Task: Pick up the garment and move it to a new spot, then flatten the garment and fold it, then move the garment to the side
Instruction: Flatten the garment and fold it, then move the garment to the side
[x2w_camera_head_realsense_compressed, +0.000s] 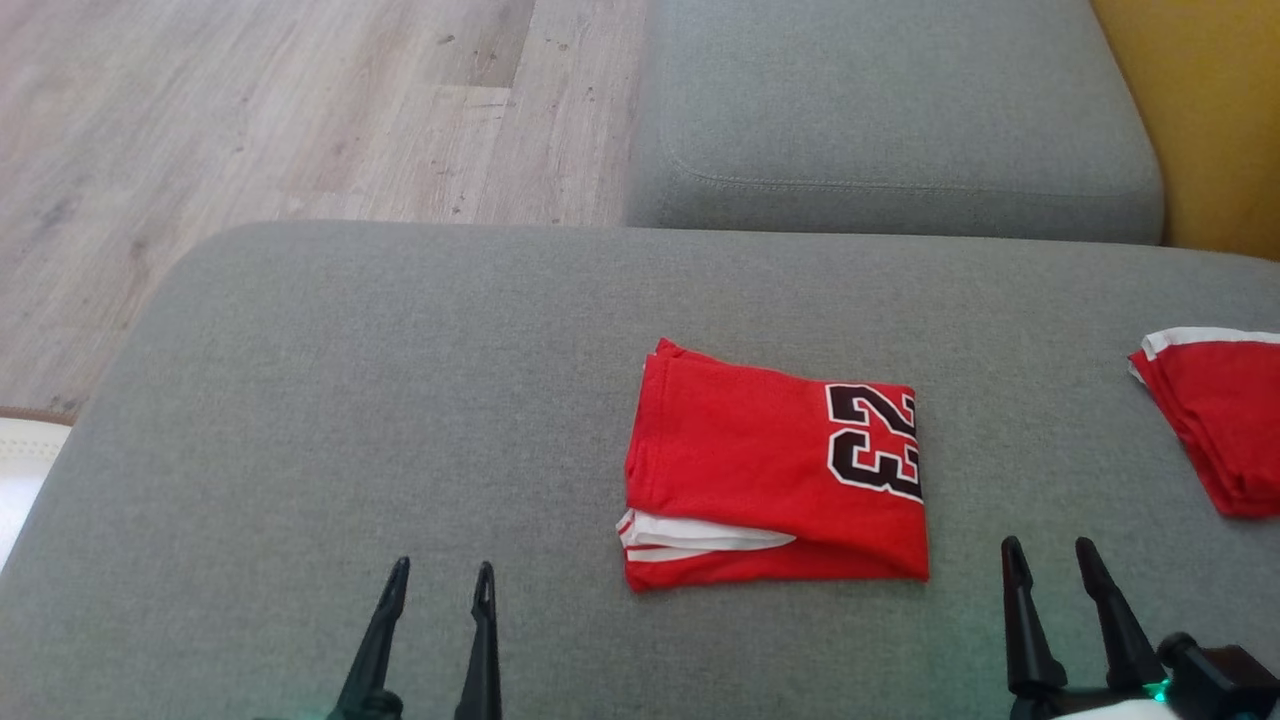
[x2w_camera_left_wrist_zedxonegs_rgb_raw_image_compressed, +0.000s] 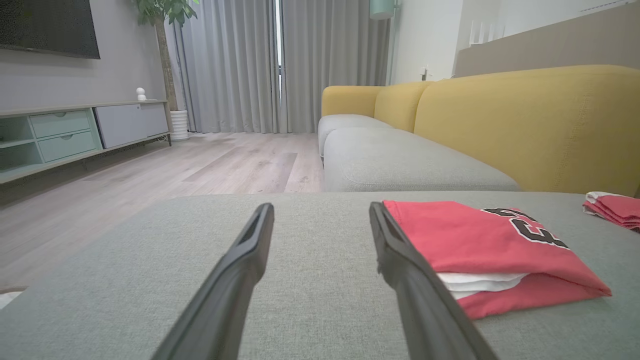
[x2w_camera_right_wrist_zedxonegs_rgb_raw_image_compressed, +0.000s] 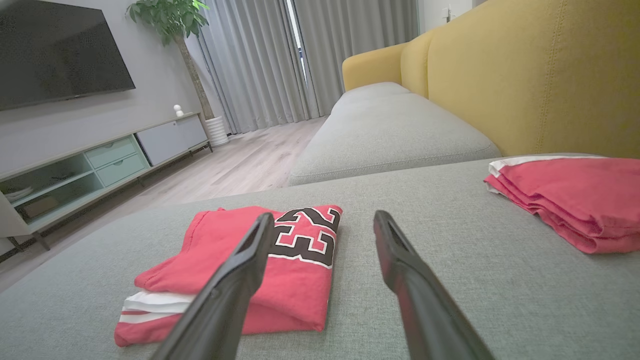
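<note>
left hand (x2w_camera_head_realsense_compressed: 444, 563): released and empty. Two long, dark, tapering fingers stand spread at 7 o'clock in the head view, with only grey weave between them.
right hand (x2w_camera_head_realsense_compressed: 1048, 541): released as well. Its fingers stand apart at 5 o'clock in the head view and grasp nothing.
jersey (x2w_camera_head_realsense_compressed: 760, 460): red knit, folded into a soft-edged, roughly square packet. It lies flat between the two hands, at 1 o'clock from the left hand and 10 o'clock from the right hand, clear of both.
number 23 (x2w_camera_head_realsense_compressed: 872, 440): blocky black digits outlined in white, on the jersey's 3 o'clock side.
white trim (x2w_camera_head_realsense_compressed: 690, 535): striped banded layers showing in the open fold at the jersey's 7 o'clock corner.
seat cushion (x2w_camera_head_realsense_compressed: 350, 400): broad grey woven fabric with rounded corners. It bears the jersey.
second red garment (x2w_camera_head_realsense_compressed: 1215, 420): a folded stack with a white edge, at 3 o'clock from the jersey and well apart from it.
far cushion (x2w_camera_head_realsense_compressed: 880, 120): grey with a stitched seam, at 12 o'clock.
backrest (x2w_camera_head_realsense_compressed: 1210, 120): mustard-yellow upholstery, at 2 o'clock.
floor (x2w_camera_head_realsense_compressed: 250, 110): pale wood-grain planks, at 10 o'clock.
</note>
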